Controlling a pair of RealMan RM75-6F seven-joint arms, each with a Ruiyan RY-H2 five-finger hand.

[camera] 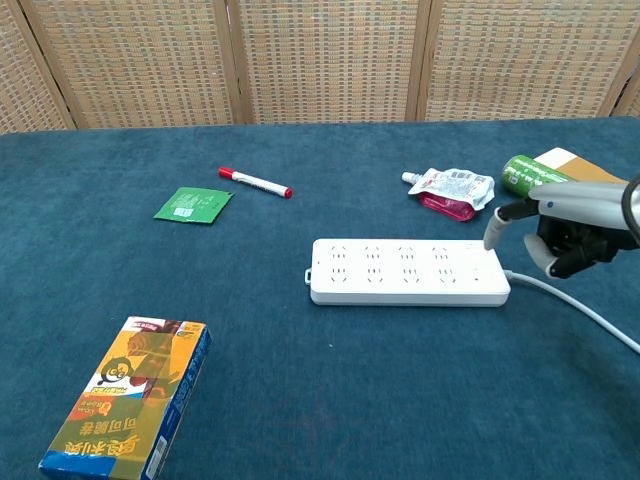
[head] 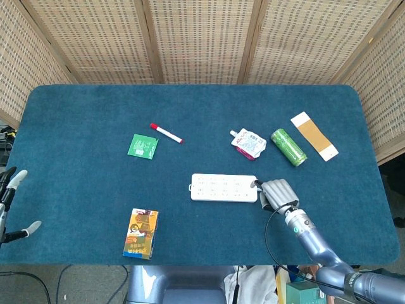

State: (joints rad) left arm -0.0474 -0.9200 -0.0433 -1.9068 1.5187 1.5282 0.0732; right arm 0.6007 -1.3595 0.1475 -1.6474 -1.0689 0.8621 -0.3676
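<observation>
Just beside white power strip point(camera: 405, 272), right robot hand point(camera: 566, 228) empty, fingers apart, labels unreadable

A wide worktop covered in deep teal carpet-like fabric with rounded far corners point(head: 76, 190) fills the scene under even, soft light. Behind it stands a folding screen of pale woven rattan panels in light wooden frames point(head: 196, 38), angled in along both sides. Below the near edge, grey floor with dark cables point(head: 38, 288) shows.
</observation>
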